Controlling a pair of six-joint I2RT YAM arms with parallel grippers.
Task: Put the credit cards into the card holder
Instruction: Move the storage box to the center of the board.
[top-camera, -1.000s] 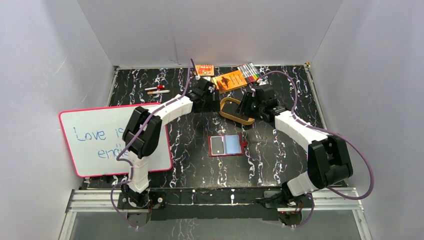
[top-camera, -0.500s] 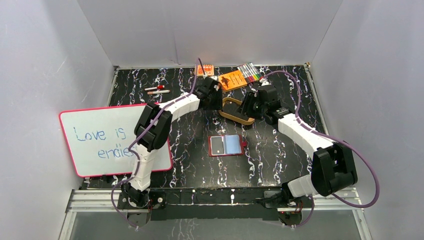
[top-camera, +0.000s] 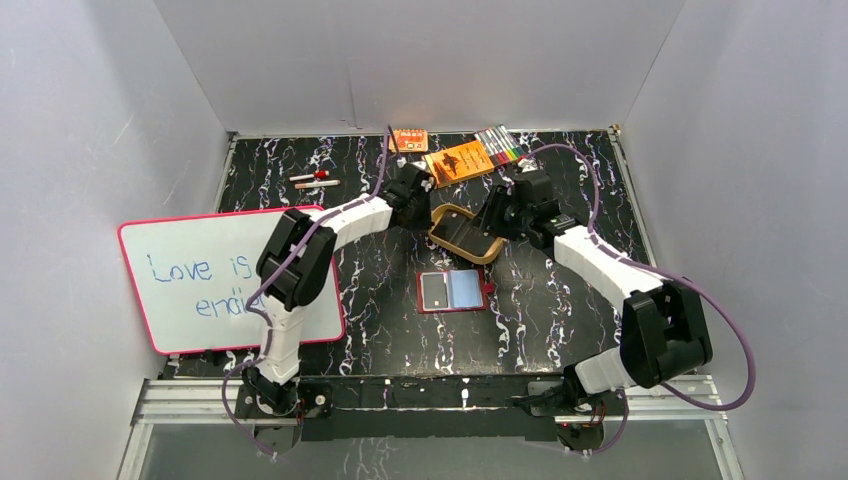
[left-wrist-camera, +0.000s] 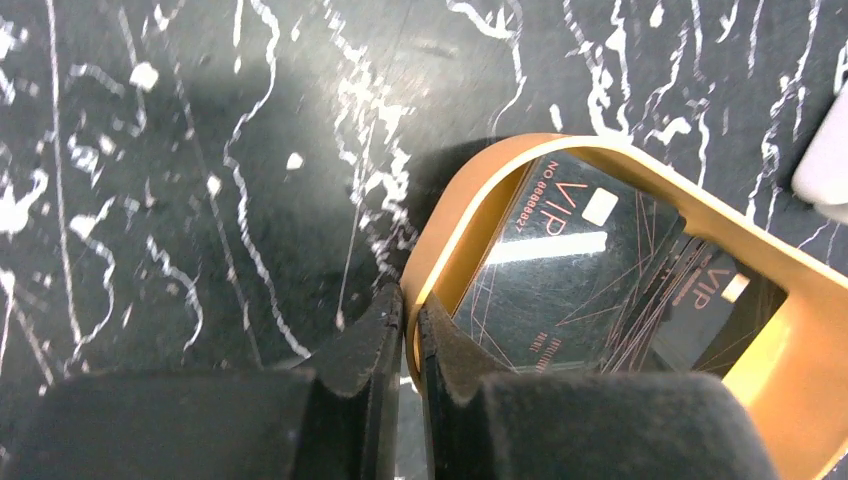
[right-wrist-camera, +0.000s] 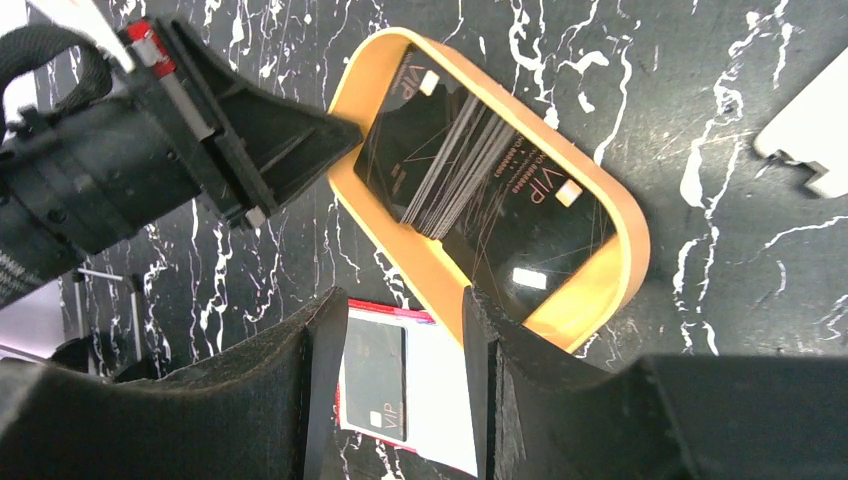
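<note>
Several dark credit cards (top-camera: 466, 234) (left-wrist-camera: 560, 280) (right-wrist-camera: 470, 170) lie stacked in a tan-yellow oval tray (top-camera: 447, 212) (left-wrist-camera: 470, 190) (right-wrist-camera: 620, 210) at the back middle of the table. My left gripper (top-camera: 425, 206) (left-wrist-camera: 409, 300) is shut on the tray's left rim, one finger outside and one inside. My right gripper (top-camera: 497, 216) (right-wrist-camera: 405, 300) hovers open over the tray's near right end, holding nothing. The red card holder (top-camera: 455, 290) (right-wrist-camera: 440, 400) lies open in front of the tray, with one dark card (right-wrist-camera: 375, 385) in its left sleeve.
A whiteboard (top-camera: 230, 275) with blue writing lies at the left. Two orange packets (top-camera: 460, 160) (top-camera: 409, 140) and a pack of coloured markers (top-camera: 497, 145) sit by the back wall. Small pens (top-camera: 315, 180) lie at the back left.
My left gripper has shut on the tray's rim. The tray has shifted a little toward the front left. The right gripper has barely moved.
</note>
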